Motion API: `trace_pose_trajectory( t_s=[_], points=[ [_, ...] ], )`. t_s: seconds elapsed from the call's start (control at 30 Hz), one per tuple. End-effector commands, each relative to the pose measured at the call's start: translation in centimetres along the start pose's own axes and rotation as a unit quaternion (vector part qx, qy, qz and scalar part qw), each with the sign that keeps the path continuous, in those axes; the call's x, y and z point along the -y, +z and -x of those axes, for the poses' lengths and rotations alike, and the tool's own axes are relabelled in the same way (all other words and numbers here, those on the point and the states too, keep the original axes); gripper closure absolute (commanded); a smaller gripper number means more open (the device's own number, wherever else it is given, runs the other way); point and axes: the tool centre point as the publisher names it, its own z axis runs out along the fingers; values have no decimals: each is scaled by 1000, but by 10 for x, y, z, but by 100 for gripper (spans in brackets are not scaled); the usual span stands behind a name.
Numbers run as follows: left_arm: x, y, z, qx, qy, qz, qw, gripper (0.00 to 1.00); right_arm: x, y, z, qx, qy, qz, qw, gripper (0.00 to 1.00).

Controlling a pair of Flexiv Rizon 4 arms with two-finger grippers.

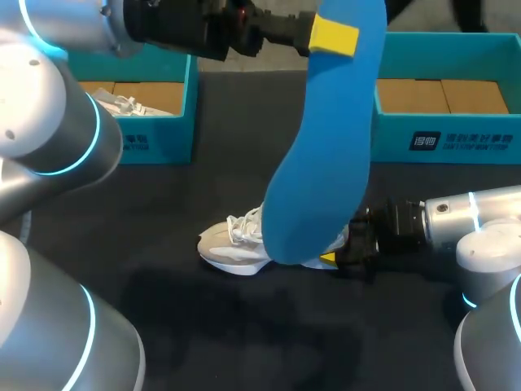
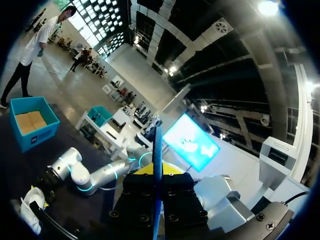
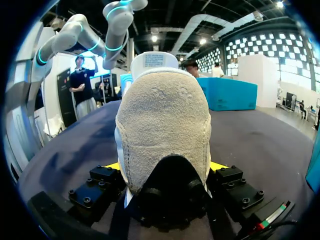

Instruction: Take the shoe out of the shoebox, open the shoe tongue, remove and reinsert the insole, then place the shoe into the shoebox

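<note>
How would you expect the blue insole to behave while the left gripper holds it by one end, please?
The insole hangs from the left gripper with only a mild curve, so it is probably springy rather than limp. Seen edge-on in the left wrist view it looks thin, so likely light; it may bend when pushed into the shoe.

Shoe point(image 1: 232, 244) on table point(image 1: 244, 334), centre. Insole point(image 1: 326, 147) above it, clamped in left gripper point(image 1: 332, 37). Right gripper point(image 1: 340, 246) clasps heel. Left box point(image 1: 159, 137) and right box point(image 1: 448, 138) behind.
</note>
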Motion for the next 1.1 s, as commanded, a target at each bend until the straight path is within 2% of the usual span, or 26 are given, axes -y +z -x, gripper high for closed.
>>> trace_pose_trajectory(
  t_s=[0.03,0.23,1.0,1.1],
  points=[
    [-12,-1,1,0,0,-5,1000,100,-1,1,-1,0,0,-2,1000,100],
    [-18,-3,3,6,-5,-9,1000,100,-1,1,-1,0,0,-2,1000,100],
    [-18,-3,3,6,-5,-9,1000,100,-1,1,-1,0,0,-2,1000,100],
    [-18,-3,3,6,-5,-9,1000,100,-1,-2,2,6,8,-18,1000,100]
  ],
)
